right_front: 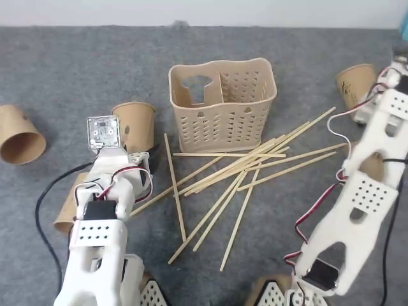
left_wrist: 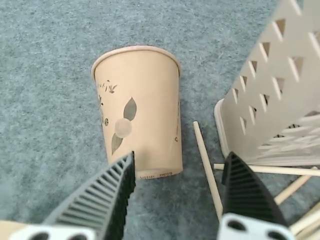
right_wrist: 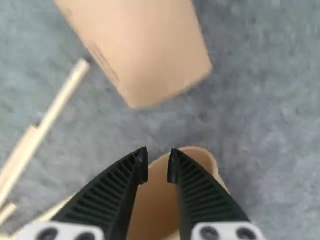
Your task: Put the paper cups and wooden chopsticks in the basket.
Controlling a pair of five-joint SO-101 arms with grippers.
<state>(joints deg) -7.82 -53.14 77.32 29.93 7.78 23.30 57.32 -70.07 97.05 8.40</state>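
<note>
Left claw (left_wrist: 177,170) gapes wide at the base of the toppled paper cup (left_wrist: 137,105), centre frame beside the basket (left_wrist: 270,100). Closing there may crush it or roll it away. Right claw (right_wrist: 157,162) is nearly closed, with a second cup (right_wrist: 135,45) in the upper frame.

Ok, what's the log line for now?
left gripper open above paper cup | cup on its side beside basket | chopsticks on mat | right gripper near second cup

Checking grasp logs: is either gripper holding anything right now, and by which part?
Left gripper open above a lying paper cup, holding nothing. Right gripper nearly shut over a second cup; a hold cannot be told.
</note>
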